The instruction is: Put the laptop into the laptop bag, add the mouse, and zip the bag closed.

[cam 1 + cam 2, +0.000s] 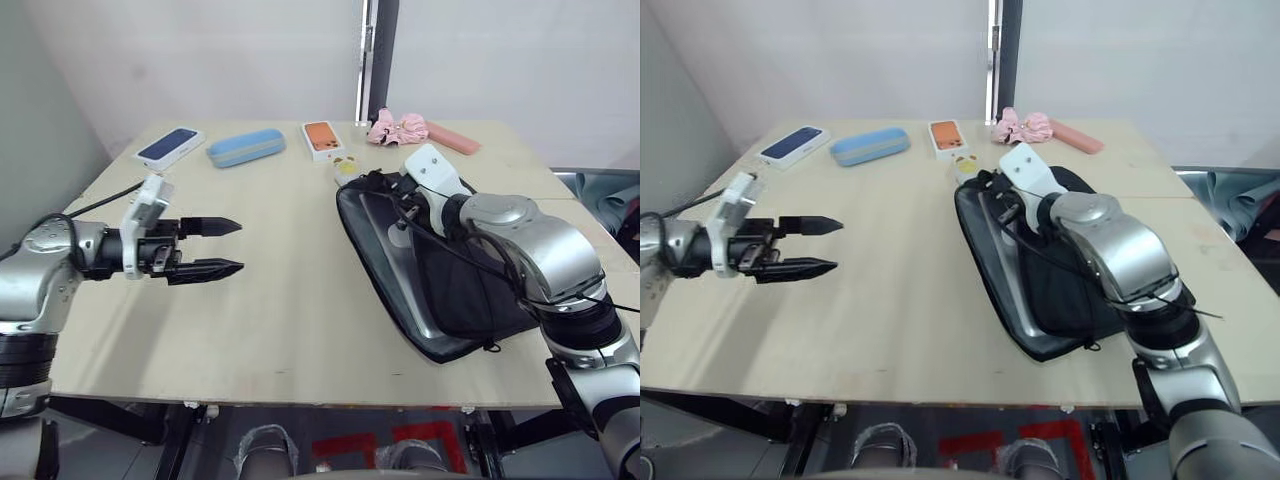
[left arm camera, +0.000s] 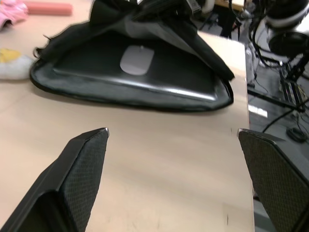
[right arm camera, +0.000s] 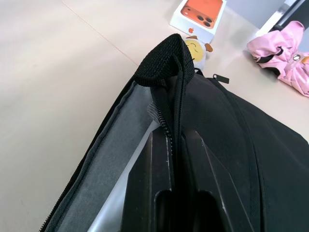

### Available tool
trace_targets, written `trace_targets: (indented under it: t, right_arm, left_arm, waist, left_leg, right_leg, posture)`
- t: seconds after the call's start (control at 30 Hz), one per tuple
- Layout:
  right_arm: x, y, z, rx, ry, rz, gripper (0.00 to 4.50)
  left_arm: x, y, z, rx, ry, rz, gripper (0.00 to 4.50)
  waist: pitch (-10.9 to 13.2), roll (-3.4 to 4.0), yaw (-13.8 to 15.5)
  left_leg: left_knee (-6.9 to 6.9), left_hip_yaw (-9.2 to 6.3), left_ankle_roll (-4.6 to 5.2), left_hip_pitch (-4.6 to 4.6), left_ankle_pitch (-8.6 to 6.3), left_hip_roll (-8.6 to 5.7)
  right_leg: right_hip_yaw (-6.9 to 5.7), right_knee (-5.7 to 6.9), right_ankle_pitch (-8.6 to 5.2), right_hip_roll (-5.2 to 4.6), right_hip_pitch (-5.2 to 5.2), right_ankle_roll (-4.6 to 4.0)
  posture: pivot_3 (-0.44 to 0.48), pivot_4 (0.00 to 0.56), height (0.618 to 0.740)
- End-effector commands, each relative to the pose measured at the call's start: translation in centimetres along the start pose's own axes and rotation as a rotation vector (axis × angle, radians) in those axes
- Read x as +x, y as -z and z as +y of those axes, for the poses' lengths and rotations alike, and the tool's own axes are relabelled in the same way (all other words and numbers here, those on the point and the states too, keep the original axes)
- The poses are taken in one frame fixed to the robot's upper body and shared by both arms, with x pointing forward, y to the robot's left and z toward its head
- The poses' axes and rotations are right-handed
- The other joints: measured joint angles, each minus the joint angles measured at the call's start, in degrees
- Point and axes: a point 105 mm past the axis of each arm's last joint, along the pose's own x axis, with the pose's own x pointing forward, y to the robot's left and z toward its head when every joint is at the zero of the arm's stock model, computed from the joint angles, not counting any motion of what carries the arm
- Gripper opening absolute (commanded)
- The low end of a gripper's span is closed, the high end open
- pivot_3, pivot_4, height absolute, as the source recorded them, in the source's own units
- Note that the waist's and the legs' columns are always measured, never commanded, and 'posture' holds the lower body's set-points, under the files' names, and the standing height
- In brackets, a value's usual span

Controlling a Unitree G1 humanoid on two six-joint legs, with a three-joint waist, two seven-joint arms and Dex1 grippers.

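Flat black fabric laptop bag flap pinched by right gripper; left gripper spread, empty. Risk: flap slipping, zipper snagging.

Head cams looking down over table; wrist cams looking in close, both catching laptop bag.

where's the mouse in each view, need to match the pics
Left eye: mouse lies on the laptop inside the open bag, right of centre.
Right eye: I cannot pick it out; the right arm covers that part of the bag.
Left wrist: upper middle, on the laptop.
Right wrist: not in it.
Shared landmark: the bag's grey-lined open edge.
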Motion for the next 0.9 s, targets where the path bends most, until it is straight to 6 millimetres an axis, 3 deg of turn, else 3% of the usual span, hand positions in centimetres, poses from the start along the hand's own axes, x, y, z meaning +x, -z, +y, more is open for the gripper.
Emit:
trace_targets:
  t: [0.03, 0.23, 0.37, 0.5, 0.63, 0.8, 0.9]
  right_arm:
    - [-0.3, -0.6, -0.1, -0.036, -0.010, -0.043, 0.00]
    - [-0.5, -0.7, 0.5, -0.044, -0.054, -0.059, 0.00]
    - [-0.9, -0.2, 2.4, -0.025, -0.171, -0.056, 0.00]
    - [-0.1, 1.5, 2.9, 0.014, -0.188, -0.014, 1.39]
    - [0.1, 1.2, 2.9, 0.042, -0.203, -0.035, 2.78]
    - [-2.7, 2.2, 7.0, 0.003, -0.466, -0.029, 4.49]
    - [-4.0, 2.6, 7.2, -0.017, -0.516, -0.023, 4.49]
  left_arm:
    - [-0.8, -1.4, -0.4, 0.035, -0.019, -0.025, 4.49]
    - [-1.8, -1.1, 0.0, 0.027, -0.053, 0.027, 4.49]
    - [-2.4, -1.3, 0.5, 0.031, -0.069, 0.034, 4.49]
    - [-2.4, -1.5, 0.7, 0.032, -0.069, 0.029, 4.50]
    - [-2.4, -1.7, 1.1, 0.039, -0.076, 0.024, 4.50]
    - [-3.1, -2.0, 1.5, 0.040, -0.093, 0.016, 4.50]
    - [-3.2, -1.5, 1.8, 0.038, -0.085, 0.044, 4.50]
  waist:
    - [0.00, 0.00, -0.17]
    - [0.00, 0.00, -0.36]
    - [0.00, 0.00, -0.34]
    - [0.00, -0.01, -0.34]
    - [0.00, -0.01, -0.36]
    - [-0.01, -0.02, -0.09]
    - [-0.01, -0.02, -0.07]
  left_leg:
    - [0.00, 0.01, 0.00, 0.00, 0.00, 0.00]
    - [-0.04, 0.01, 0.01, -0.02, 0.00, 0.02]
    - [-0.05, 0.01, 0.01, -0.02, -0.01, 0.02]
    - [-0.04, 0.01, 0.02, -0.01, 0.00, 0.03]
    - [-0.02, 0.02, 0.02, -0.01, 0.00, 0.03]
    - [-0.04, 0.02, 0.03, -0.02, -0.01, 0.03]
    - [-0.05, 0.02, 0.04, -0.02, -0.01, 0.03]
  right_leg:
    - [0.00, 0.00, 0.00, 0.00, 0.00, 0.00]
    - [-0.01, -0.07, -0.01, 0.03, -0.01, -0.01]
    - [-0.01, -0.09, -0.01, 0.03, -0.01, -0.01]
    - [-0.01, -0.07, -0.01, 0.03, -0.01, -0.02]
    - [0.00, 0.01, -0.01, 0.03, -0.04, -0.02]
    - [0.00, -0.02, -0.03, 0.03, -0.04, -0.06]
    - [0.00, -0.05, -0.04, 0.03, -0.04, -0.07]
  posture:
    - [0.000, 0.150, 0.740]
    - [0.000, 0.150, 0.740]
    - [0.000, 0.150, 0.740]
    - [0.000, 0.150, 0.740]
    - [0.000, 0.150, 0.740]
    - [0.000, 0.150, 0.740]
    - [0.000, 0.150, 0.740]
